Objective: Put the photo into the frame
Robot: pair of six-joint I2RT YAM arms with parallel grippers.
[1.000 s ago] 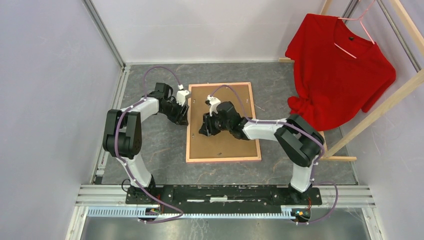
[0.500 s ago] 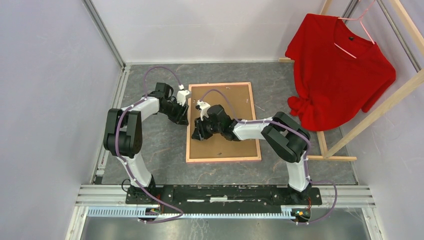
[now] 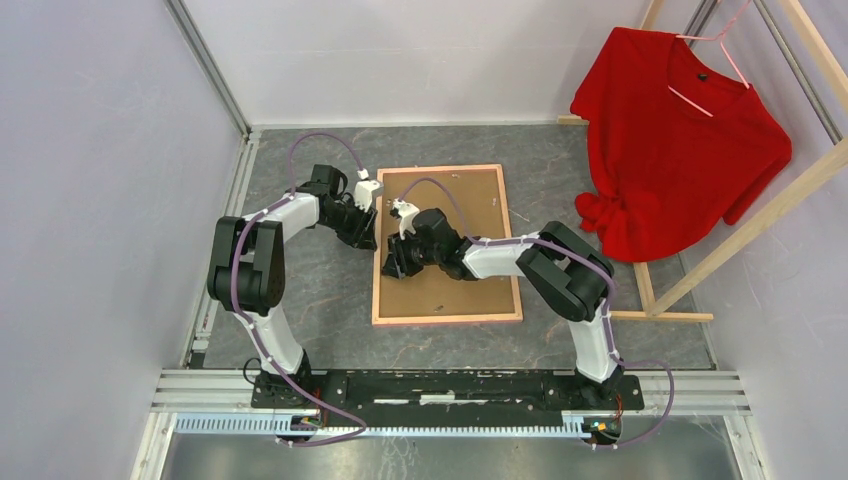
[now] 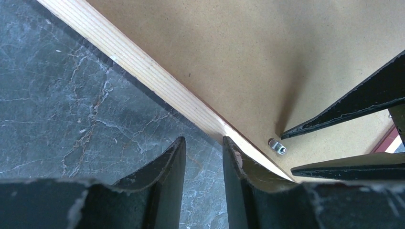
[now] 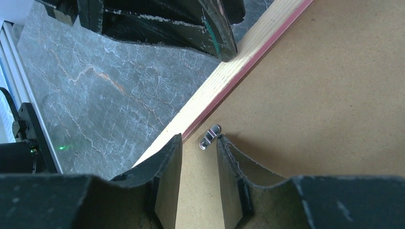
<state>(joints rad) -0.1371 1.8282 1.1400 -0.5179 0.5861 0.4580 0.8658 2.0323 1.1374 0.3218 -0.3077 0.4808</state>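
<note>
Left gripper [image 3: 366,236] stayed at the left rim of the frame [image 3: 446,319], gap narrow, holding nothing. Right gripper [image 3: 396,262] had slid left across the backing board [image 3: 455,200] towards that rim, gap narrow, empty. My judgement: I was closing on the retaining tab. Only the wrist views showed the metal tab [image 5: 210,136]. Frame lay face down mid-table; photo unseen.

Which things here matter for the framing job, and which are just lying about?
For the job: the frame, back up; its metal clip; left gripper; right gripper. Photo not visible.
Lying about: red shirt, pink hanger, wooden rack.
</note>
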